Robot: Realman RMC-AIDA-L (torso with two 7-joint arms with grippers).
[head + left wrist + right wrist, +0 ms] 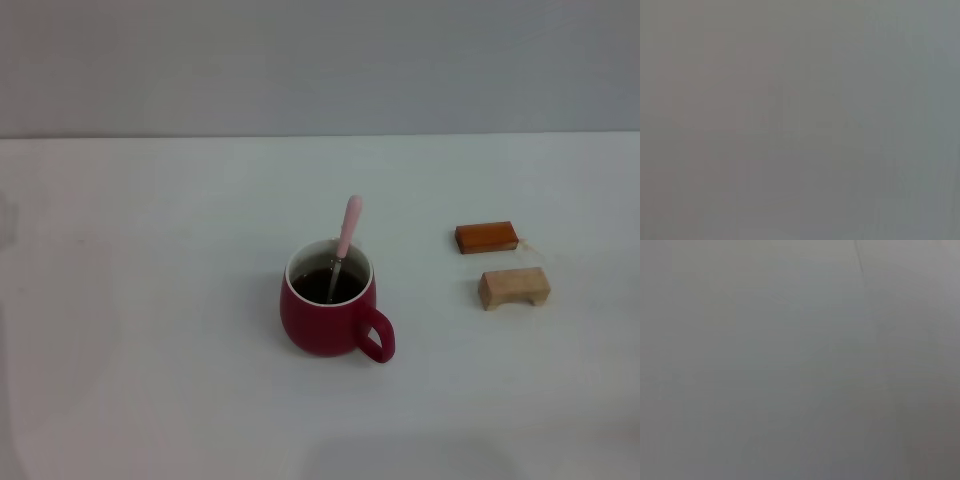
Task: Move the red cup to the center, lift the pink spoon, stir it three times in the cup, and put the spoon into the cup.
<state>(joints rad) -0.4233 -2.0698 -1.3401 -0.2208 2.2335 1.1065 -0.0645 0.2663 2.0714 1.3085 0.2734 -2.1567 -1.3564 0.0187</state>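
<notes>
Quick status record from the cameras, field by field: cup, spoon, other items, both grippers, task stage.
cup: red cup upright near the table's middle, handle toward the robot's right and the near edge, dark liquid inside
spoon: pink spoon standing in the cup, handle leaning on the far rim
other items: orange-brown block and tan wooden block to the cup's right, apart from it
table: white table
left gripper: not in view
right gripper: not in view
task stage: spoon is in the cup; end state appears reached

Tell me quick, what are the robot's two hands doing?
Left gripper: not in any view.
Right gripper: not in any view.
</notes>
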